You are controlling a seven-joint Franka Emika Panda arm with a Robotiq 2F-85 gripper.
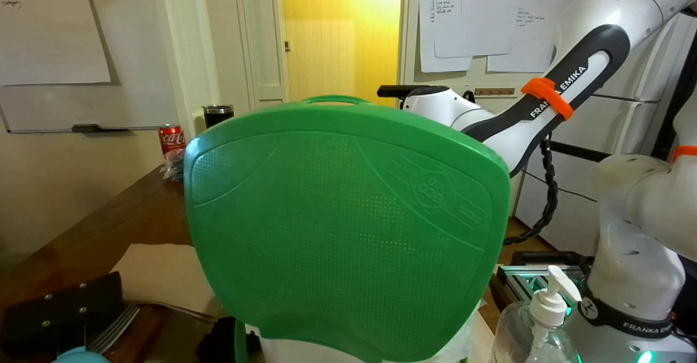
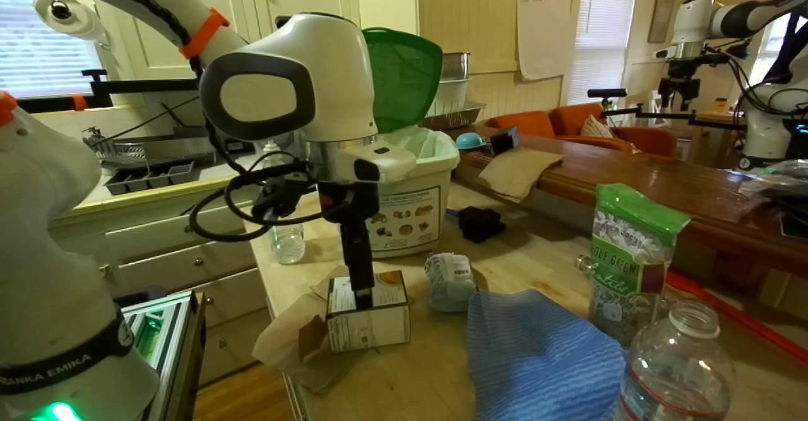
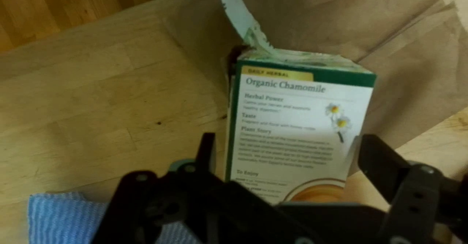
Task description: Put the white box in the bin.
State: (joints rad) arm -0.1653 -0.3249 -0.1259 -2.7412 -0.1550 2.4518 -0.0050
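The white box (image 2: pixel 386 329) is a tea carton with a dark green edge and lies on the counter. In the wrist view the white box (image 3: pixel 289 127) shows its printed face, and its far end flap is torn open. My gripper (image 3: pixel 287 147) is open, with one finger on each side of the box. A gap shows at the left finger; I cannot tell whether the right one touches. In an exterior view the gripper (image 2: pixel 362 296) points down at the box. The white bin (image 2: pixel 407 219) stands behind it with a liner and its green lid (image 2: pixel 404 80) raised. In an exterior view the green lid (image 1: pixel 343 216) hides the box and gripper.
Brown paper (image 2: pixel 297 345) lies under and beside the box. An egg-carton-like package (image 2: pixel 450 282), a blue cloth (image 2: pixel 536 351), a green lentil bag (image 2: pixel 631 257) and a clear bottle (image 2: pixel 678 370) are to the right. A pump bottle (image 2: pixel 288 241) stands beside the bin.
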